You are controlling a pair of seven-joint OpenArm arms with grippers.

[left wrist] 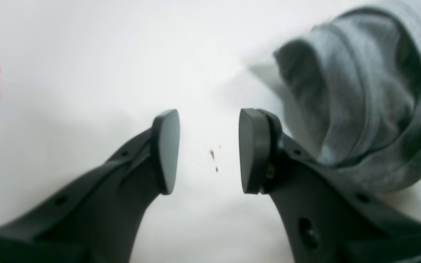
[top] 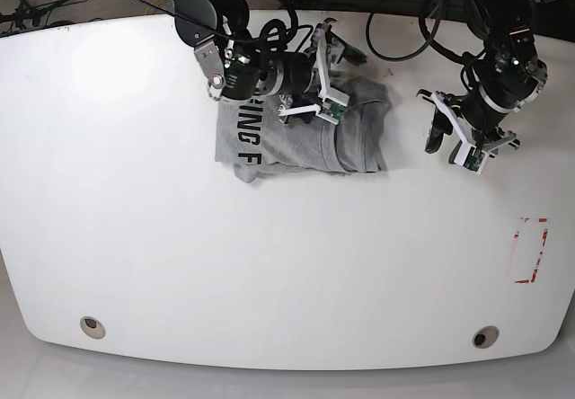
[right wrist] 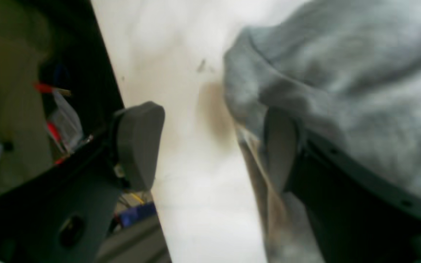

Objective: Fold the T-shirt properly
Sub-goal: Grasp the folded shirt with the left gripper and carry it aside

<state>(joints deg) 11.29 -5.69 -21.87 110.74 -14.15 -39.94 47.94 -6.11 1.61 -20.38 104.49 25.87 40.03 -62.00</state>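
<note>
The grey T-shirt lies crumpled and partly folded at the table's far middle, with black lettering showing on its left part. My right gripper is open at the shirt's far edge. In the right wrist view the gripper holds nothing between its pads, and the shirt lies beneath its right finger. My left gripper is open and empty over bare table, to the right of the shirt. In the left wrist view a rolled fold of the shirt lies just past its right finger.
The white table has a red marked outline near its right edge and two round holes near the front. Cables and clutter lie beyond the far edge, close to my right gripper.
</note>
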